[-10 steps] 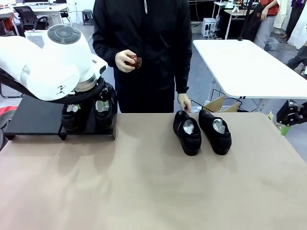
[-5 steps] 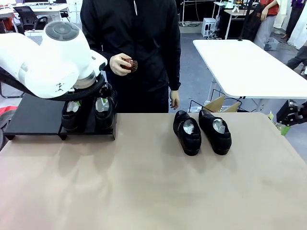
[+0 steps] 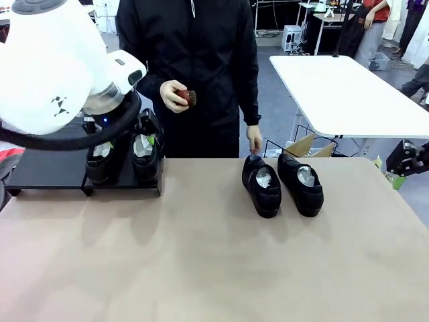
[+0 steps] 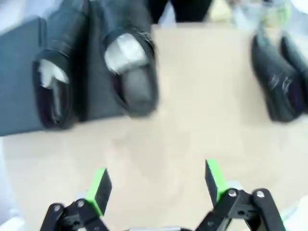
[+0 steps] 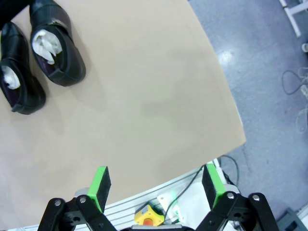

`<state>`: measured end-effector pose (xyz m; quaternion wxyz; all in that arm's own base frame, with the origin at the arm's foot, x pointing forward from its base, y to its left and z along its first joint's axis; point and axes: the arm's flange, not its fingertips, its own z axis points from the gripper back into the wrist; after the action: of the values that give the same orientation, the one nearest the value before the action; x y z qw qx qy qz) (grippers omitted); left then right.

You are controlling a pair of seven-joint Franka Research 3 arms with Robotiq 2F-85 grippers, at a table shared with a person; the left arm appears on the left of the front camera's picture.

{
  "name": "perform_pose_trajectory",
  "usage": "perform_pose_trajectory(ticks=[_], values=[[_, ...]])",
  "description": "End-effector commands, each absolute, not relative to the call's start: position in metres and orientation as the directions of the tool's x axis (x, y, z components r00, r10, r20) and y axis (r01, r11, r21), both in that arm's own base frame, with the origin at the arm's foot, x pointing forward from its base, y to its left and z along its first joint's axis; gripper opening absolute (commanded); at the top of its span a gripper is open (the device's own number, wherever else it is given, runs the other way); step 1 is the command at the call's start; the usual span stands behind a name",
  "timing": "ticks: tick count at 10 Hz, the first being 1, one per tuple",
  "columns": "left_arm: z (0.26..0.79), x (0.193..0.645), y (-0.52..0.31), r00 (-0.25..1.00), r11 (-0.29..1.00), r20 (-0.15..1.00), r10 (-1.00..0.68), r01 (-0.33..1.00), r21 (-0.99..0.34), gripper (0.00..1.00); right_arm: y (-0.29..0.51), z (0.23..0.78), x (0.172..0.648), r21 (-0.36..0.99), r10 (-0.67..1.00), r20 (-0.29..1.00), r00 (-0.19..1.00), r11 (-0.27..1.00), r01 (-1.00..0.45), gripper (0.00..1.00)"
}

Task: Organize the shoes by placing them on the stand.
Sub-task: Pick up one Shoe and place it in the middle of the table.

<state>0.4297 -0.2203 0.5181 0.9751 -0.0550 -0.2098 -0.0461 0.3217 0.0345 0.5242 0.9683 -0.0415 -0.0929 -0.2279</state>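
Note:
Two glossy black shoes [image 3: 100,161] [image 3: 146,157] with white paper inside stand side by side on the right end of the low black stand [image 3: 47,164]. My left arm [image 3: 60,74] hangs over them. In the left wrist view my left gripper [image 4: 156,185] is open and empty above the table, with that pair [image 4: 53,91] [image 4: 132,72] ahead on the stand [image 4: 19,96]. The other pair [image 3: 263,184] [image 3: 301,182] sits on the brown table at centre right. My right gripper [image 5: 156,185] is open and empty near the table's right edge, far from those shoes [image 5: 55,48] [image 5: 17,72].
A person in black stands at the far side holding a small brown brush [image 3: 186,98] in one hand. Their other hand [image 3: 255,141] hangs just beyond the toe of the shoe at centre. A white table [image 3: 348,94] stands behind. The near half of the brown table [image 3: 201,268] is bare.
My left arm has lifted up and back from the pair on the stand. The person stepped a little to the left, and their lower hand rose off the centre shoe and came back near it.

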Motion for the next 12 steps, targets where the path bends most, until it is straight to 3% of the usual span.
perform_pose_trajectory(ticks=[1,3,4,5,7,11,12], values=[[0.514,0.418,-0.221,0.935,0.959,0.264,-0.237,0.269,-0.088,1.00,0.034,0.523,0.321,-0.035,-0.435,0.200,0.878,0.892,0.450,1.00],[0.491,0.408,-0.238,0.933,0.936,0.134,-0.334,0.345,-0.074,1.00,0.034,0.523,0.321,-0.035,-0.435,0.200,0.878,0.892,0.450,1.00],[0.482,0.414,-0.236,0.944,0.948,0.112,-0.309,0.316,-0.048,1.00,0.034,0.523,0.321,-0.035,-0.435,0.200,0.878,0.892,0.450,1.00],[0.489,0.400,-0.245,0.939,0.945,0.189,-0.286,0.309,-0.106,1.00,0.034,0.523,0.321,-0.035,-0.435,0.200,0.878,0.892,0.450,1.00],[0.489,0.400,-0.245,0.939,0.945,0.189,-0.286,0.309,-0.106,1.00,0.034,0.523,0.321,-0.035,-0.435,0.200,0.878,0.892,0.450,1.00],[0.480,0.381,-0.227,0.948,0.943,0.093,-0.304,0.313,-0.111,1.00,0.035,0.524,0.322,-0.038,-0.434,0.199,0.879,0.893,0.449,1.00],[0.482,0.385,-0.215,0.960,0.957,0.100,-0.261,0.271,-0.108,1.00,0.052,0.529,0.330,-0.035,-0.338,0.211,0.917,0.935,0.353,1.00]])
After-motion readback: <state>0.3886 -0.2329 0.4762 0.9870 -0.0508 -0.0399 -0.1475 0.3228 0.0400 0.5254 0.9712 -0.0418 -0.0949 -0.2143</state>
